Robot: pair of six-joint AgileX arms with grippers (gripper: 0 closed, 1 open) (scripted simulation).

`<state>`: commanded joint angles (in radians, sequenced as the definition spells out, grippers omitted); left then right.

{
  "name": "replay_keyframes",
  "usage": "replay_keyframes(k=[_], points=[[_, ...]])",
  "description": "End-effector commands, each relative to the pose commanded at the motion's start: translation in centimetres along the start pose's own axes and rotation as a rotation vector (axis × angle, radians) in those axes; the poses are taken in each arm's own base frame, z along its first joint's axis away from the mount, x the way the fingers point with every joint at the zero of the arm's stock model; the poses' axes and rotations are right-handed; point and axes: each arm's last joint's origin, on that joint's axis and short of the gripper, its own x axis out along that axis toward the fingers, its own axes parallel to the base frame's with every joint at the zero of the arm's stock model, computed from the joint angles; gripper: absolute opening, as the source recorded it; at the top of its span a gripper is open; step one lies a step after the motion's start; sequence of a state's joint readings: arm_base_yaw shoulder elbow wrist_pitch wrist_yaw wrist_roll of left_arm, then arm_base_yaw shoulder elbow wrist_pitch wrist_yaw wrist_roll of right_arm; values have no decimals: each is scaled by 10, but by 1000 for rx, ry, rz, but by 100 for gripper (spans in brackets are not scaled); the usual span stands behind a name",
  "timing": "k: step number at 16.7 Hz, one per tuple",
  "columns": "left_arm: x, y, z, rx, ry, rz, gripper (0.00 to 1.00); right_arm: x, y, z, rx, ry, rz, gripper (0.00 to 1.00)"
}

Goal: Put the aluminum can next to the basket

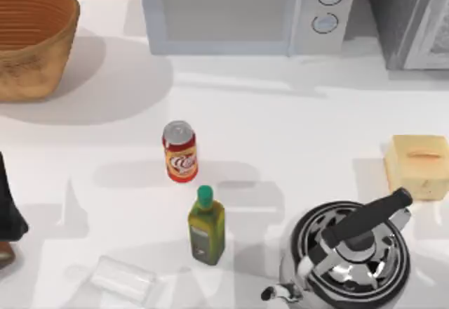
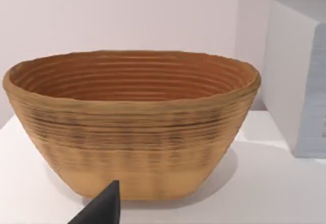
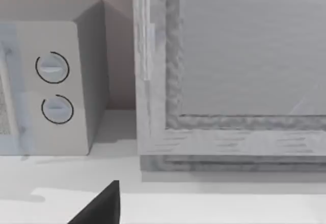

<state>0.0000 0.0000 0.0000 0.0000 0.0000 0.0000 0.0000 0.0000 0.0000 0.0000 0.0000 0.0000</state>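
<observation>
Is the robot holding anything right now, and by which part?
Nothing is held. The can stands alone mid-table, far from the basket; the left arm sits at the table's left edge.

You have one can (image 1: pixel 180 152) standing mid-table and one basket (image 1: pixel 31 38) at the far left. Just near of the can you'll count one bottle (image 1: pixel 206 225), green-capped. One kettle (image 1: pixel 351 253) sits near right, with one yellow block (image 1: pixel 419 166) beyond it. One microwave (image 1: pixel 245 10) stands at the far edge, one grey cabinet (image 1: pixel 410 17) to its right. One clear glass (image 1: pixel 125 279) lies near left.
</observation>
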Motion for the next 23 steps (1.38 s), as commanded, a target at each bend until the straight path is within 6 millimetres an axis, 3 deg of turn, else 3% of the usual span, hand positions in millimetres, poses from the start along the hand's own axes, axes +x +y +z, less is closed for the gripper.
replay_keyframes(k=[5,8,11,14,17,20,23], points=[[0,1,11,37,51,4,100,0,0,0,0,0,0,100],[6,2,36,120,176,5,100,0,0,0,0,0,0,100],[23,5,69,233,370,-14,100,0,0,0,0,0,0,100],[58,9,98,353,606,-68,100,0,0,0,0,0,0,100],[108,17,115,462,852,-162,100,0,0,0,0,0,0,100],[163,26,113,545,1081,-289,100,0,0,0,0,0,0,100],[212,36,96,596,1270,-427,100,0,0,0,0,0,0,100]])
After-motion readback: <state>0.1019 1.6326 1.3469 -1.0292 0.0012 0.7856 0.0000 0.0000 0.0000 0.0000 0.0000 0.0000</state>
